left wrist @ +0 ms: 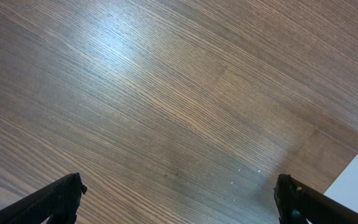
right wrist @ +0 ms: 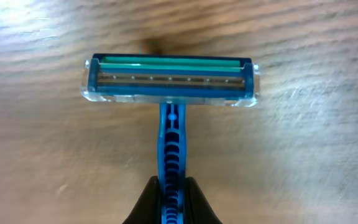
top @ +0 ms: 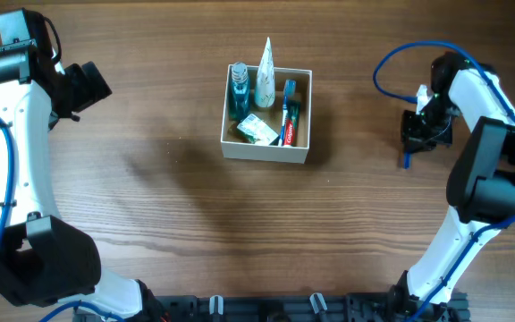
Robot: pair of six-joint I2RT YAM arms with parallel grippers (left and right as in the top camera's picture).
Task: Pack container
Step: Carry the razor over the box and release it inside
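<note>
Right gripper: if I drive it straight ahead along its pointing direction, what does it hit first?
The right gripper is shut on the razor, whose head is tilted back; the fingertips or the razor's handle would likely meet the wooden table first. The gap is unclear.

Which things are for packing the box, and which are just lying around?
For the job: box; bottle, tube, toothbrush and toothpaste inside it; razor, held by the right gripper.

Just lying about: nothing loose in view; the left gripper is open over the table, holding nothing.
</note>
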